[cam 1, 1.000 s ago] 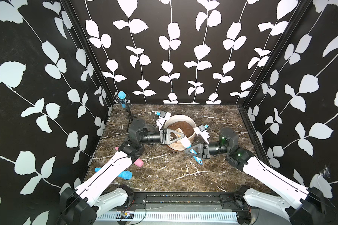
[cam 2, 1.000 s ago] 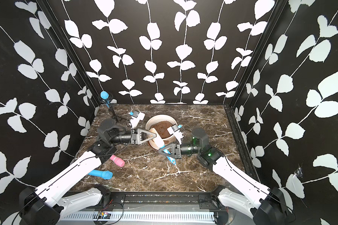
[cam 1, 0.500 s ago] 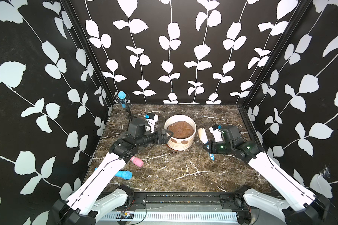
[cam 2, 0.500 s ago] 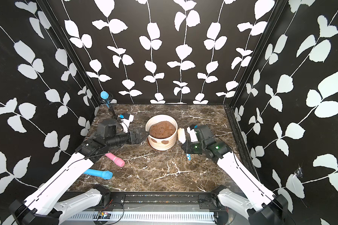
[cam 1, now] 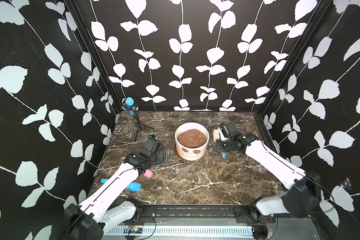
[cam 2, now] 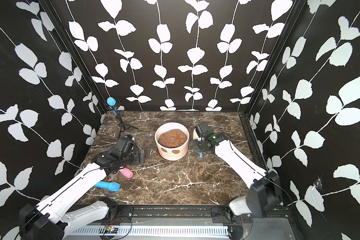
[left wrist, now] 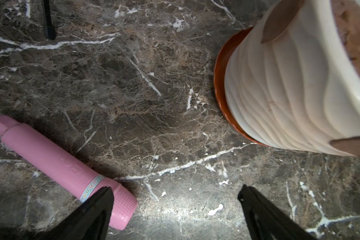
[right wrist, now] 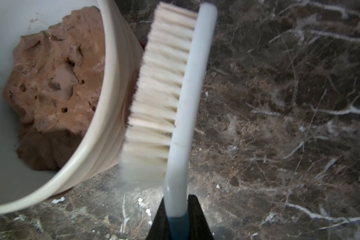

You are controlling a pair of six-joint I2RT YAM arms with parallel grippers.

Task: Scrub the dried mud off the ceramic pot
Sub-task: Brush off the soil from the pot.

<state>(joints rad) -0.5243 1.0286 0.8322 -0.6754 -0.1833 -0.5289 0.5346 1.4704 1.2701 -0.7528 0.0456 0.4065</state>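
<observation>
The cream ribbed ceramic pot (cam 1: 190, 154) stands upright on an orange-brown saucer mid-table, filled with lumpy brown soil (cam 1: 192, 138). Two flat reddish-brown patches of dried mud (cam 1: 184, 150) (cam 2: 176, 151) show on its near wall in both top views, and two (left wrist: 276, 20) in the left wrist view. My right gripper (right wrist: 178, 199) is shut on the pale blue handle of a white-bristled brush (right wrist: 164, 83). The bristles face the pot's right wall (right wrist: 112, 116), close beside it. My left gripper (left wrist: 176, 188) hangs open and empty over bare marble, left of the pot (left wrist: 289, 93).
The saucer (left wrist: 219, 83) rims the pot's base. A pink toy microphone (left wrist: 60, 164) lies by my left finger and a blue one (cam 1: 133, 186) nearer the front left. A small blue microphone on a black tripod (cam 1: 131, 104) stands back left. Patterned walls enclose three sides.
The pot stayed upright on its saucer. The left gripper opened wide and drew back left. The right arm carried the brush to the pot's right side.
</observation>
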